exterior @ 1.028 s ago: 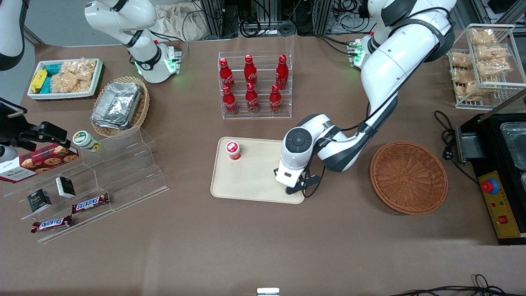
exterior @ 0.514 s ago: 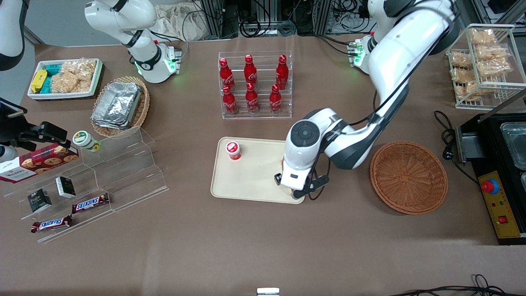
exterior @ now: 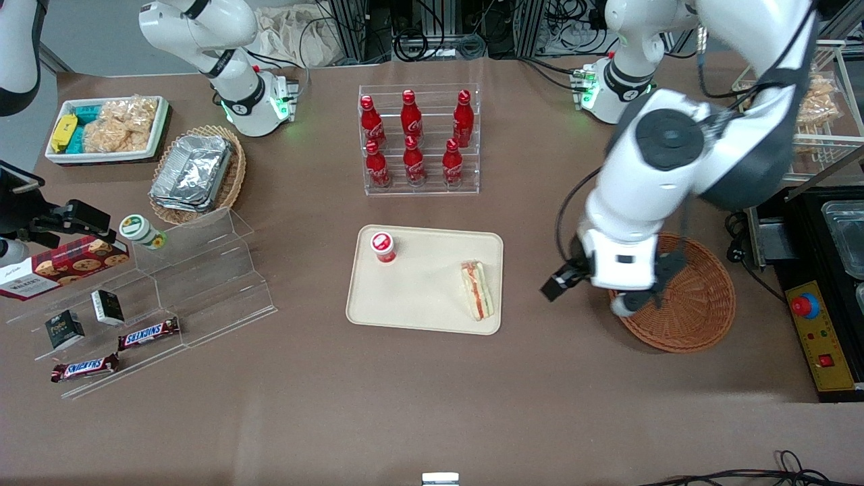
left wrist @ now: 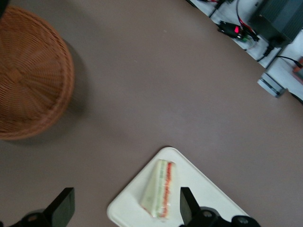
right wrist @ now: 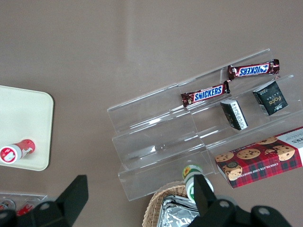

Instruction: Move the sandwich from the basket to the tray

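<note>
the sandwich (exterior: 477, 290) lies flat on the tray (exterior: 418, 297), at the tray's end nearest the basket (exterior: 695, 304), with a small red-capped bottle (exterior: 383, 246) standing at the tray's other end. the gripper (left wrist: 124, 213) hangs in the air between tray and basket, over the basket's rim, fingers (left wrist: 187, 204) spread wide and holding nothing. the basket holds nothing.

We see the sandwich (exterior: 476, 290) (left wrist: 159, 190), pale wedge with red and green layers, lying flat on the beige tray (exterior: 418, 297) (left wrist: 196, 182) at center frame, round reddish-brown wicker basket (exterior: 702, 304) (left wrist: 29, 75) empty at right, the gripper (exterior: 594, 287) above its rim, fingers apart
</note>
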Robot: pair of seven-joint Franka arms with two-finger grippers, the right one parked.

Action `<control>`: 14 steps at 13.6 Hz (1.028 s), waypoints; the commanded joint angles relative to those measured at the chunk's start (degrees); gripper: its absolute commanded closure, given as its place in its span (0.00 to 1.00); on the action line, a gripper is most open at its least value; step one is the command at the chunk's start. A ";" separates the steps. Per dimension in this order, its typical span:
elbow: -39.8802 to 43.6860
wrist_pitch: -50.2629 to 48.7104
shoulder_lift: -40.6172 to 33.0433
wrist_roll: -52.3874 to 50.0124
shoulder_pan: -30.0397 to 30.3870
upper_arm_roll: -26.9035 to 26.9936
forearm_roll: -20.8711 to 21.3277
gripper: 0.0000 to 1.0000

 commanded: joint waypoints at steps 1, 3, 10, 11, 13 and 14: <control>-2.48 -2.43 -3.96 9.93 5.16 -0.21 -4.54 0.00; -2.48 -4.62 -4.41 15.56 8.32 -0.20 -4.90 0.00; -3.44 -12.80 -11.16 48.31 7.74 14.51 -10.87 0.00; -4.58 -12.90 -12.92 53.24 4.85 19.87 -12.45 0.00; -7.65 -12.55 -16.61 59.42 -1.65 29.98 -13.60 0.00; -9.76 -12.11 -18.89 61.62 -3.68 33.25 -13.61 0.00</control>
